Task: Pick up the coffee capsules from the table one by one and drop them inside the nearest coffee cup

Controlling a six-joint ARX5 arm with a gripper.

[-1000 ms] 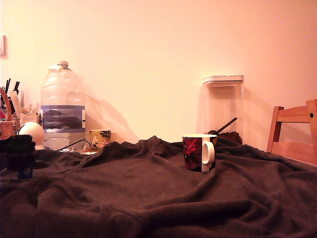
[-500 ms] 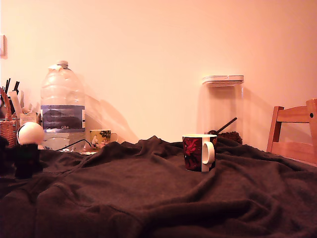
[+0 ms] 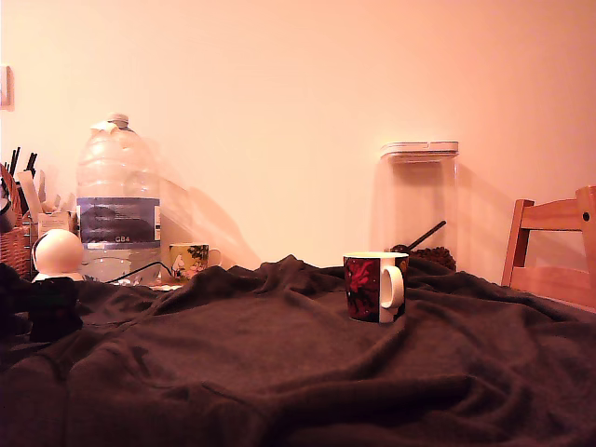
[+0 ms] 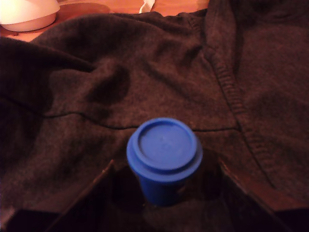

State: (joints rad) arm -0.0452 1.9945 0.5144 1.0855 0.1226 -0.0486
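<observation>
On the big clear water bottle point(image 3: 117, 197), a blue-grey label is being shown with small characters that look like "GB4"; the rest of the label cannot be read. A picture, not writing, is being carried by the small cream mug point(image 3: 189, 260) behind the cloth, and a red pattern by the dark coffee cup point(image 3: 374, 287) with its white handle.

One blue coffee capsule point(image 4: 164, 158) is being seen, in the wrist view only. Two cups are being counted, along with one bottle, one clear lidded container point(image 3: 421, 205), one white globe-shaped object point(image 3: 58, 253) and one wooden chair point(image 3: 554, 248).

The capsule is being kept upright, its wide ribbed rim facing the wrist camera, directly between the two dark fingers point(image 4: 79, 205) of the gripper point(image 4: 164, 200), over the wrinkled dark brown cloth of the table point(image 3: 279, 372). The fingers are being held apart on either side of it; whether they are touching its body cannot be told. In the exterior view the gripper point(image 3: 47, 309) is being seen only as a dark mass at that view's far left, well apart from the coffee cup.
</observation>
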